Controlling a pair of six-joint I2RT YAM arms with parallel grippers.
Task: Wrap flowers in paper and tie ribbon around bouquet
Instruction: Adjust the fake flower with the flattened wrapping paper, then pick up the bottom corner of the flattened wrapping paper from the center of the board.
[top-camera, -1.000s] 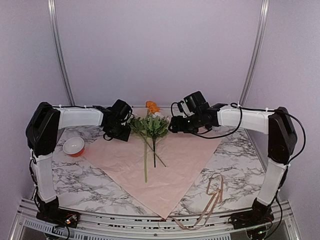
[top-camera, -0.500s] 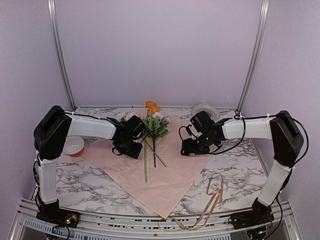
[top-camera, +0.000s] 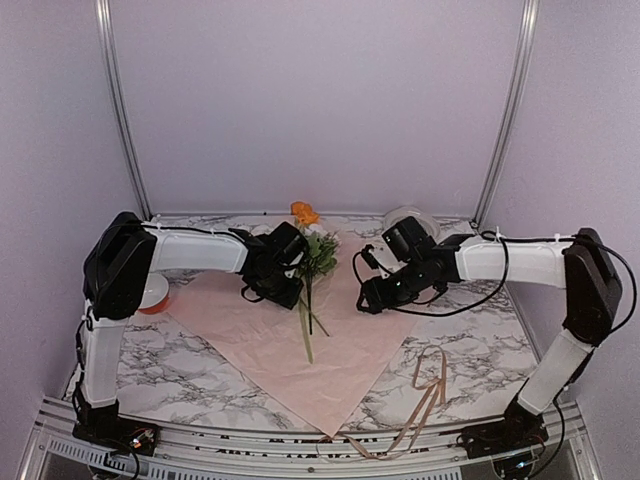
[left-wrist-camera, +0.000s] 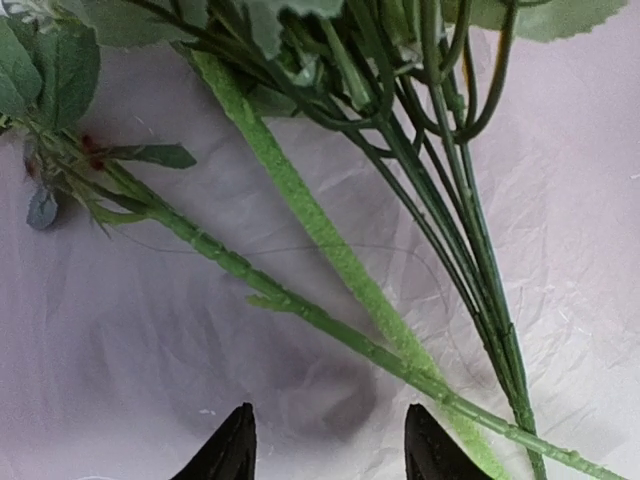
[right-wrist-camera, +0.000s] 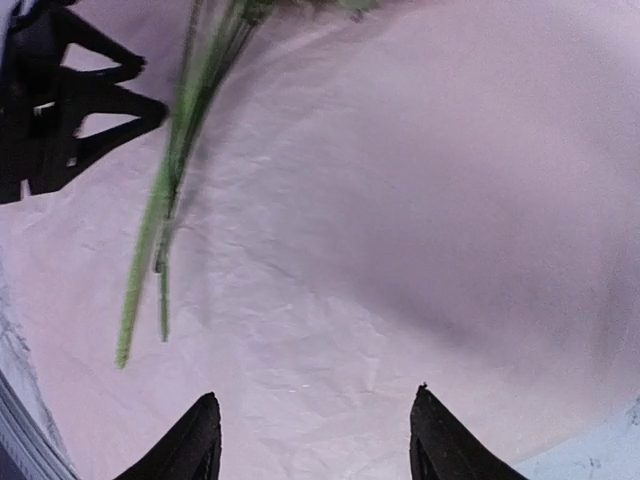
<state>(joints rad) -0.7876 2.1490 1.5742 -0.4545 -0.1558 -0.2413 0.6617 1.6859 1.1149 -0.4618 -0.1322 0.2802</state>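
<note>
Top external view has the paper (top-camera: 345, 335) spread flat on the marble worktop (top-camera: 190, 370) like a diamond, with one corner pointing at the near edge. The flowers (top-camera: 313, 255) lie on its far half, orange bloom toward the far corner and the long stems running back down the middle of the sheet. The left claw (top-camera: 290, 296) is low over the paper, right up against the left side of the stems. The right claw (top-camera: 366, 302) sits over the paper's right half, a bit apart from the stems. In the left wrist view that claw (left-wrist-camera: 330, 455) is partly spread with nothing between the fingertips. The green stems cross just ahead of it, and whether a tip touches one is hard to say. The right wrist view is the same deal: claw (right-wrist-camera: 315, 440) spread fairly wide over bare crinkly paper, holding nothing, stems off to its upper left. The ribbon (top-camera: 430, 385) lies in loose loops on the worktop near the right arm's base, just off the paper's lower right edge, with its tail trailing over the front rail. A small bowl (top-camera: 155, 293) sits by the left arm, and a round white disc (top-camera: 405, 217) sits at the back behind the right arm.
</note>
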